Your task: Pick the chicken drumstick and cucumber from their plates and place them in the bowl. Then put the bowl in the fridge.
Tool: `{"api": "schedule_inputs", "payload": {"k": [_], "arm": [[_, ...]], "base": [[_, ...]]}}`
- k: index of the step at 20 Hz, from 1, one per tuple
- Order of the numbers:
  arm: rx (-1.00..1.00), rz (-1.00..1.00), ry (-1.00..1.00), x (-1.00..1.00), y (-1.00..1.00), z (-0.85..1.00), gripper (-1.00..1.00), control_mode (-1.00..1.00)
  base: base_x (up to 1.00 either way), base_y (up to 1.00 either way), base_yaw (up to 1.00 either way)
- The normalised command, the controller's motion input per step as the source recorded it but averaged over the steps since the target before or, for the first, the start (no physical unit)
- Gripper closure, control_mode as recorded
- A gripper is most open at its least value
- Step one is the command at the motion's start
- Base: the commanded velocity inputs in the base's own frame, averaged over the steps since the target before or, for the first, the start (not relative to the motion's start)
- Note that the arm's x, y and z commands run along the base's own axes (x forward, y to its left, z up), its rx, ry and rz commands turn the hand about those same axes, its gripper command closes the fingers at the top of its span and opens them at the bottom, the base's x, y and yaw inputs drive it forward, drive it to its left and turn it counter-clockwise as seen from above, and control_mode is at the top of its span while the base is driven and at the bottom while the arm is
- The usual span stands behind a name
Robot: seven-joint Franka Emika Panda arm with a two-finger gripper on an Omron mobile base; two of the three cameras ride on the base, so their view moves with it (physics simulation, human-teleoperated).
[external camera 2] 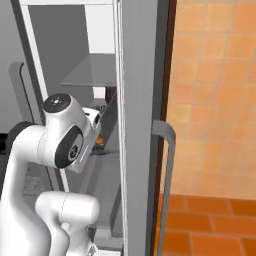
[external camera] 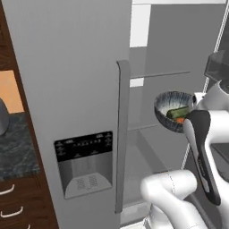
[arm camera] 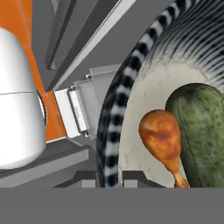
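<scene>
Inside the open fridge (external camera: pixel 67 67), the claw (arm camera: pixel 109 177) grips the bowl (external camera: pixel 172 109) rim.

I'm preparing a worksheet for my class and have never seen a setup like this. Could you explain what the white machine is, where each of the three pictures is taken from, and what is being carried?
The white machine is a robot arm on a driving base, in a rendered kitchen. Two pictures come from cameras on the base, behind the arm to its left and right. The third comes from a camera on the hand, looking along its fingers. The arm faces an open fridge, whose door has a black dispenser panel. The fingers grip the rim of a dark grey bowl, holding it in front of the pale fridge interior. Inside the bowl lie a chicken drumstick and a cucumber, side by side.
</scene>
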Motion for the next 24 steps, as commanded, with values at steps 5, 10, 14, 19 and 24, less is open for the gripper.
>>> {"api": "schedule_inputs", "payload": {"k": [5,10,14,19,24], "arm": [[0.0,0.0,0.0,0.0,0.0,0.0,1.0,1.0],[-0.01,0.01,-0.19,-0.05,0.17,0.14,1.0,-1.0],[-0.01,0.03,-0.07,0.03,0.27,0.64,1.0,-1.0],[-0.04,0.06,0.0,0.39,0.41,0.56,1.0,-1.0],[0.0,0.12,0.0,0.78,0.09,0.56,1.0,-1.0]], "base": [[0.53,0.04,0.0],[0.0,0.0,0.0],[0.0,0.0,0.0],[0.0,0.0,0.0],[0.0,0.0,0.0]]}}
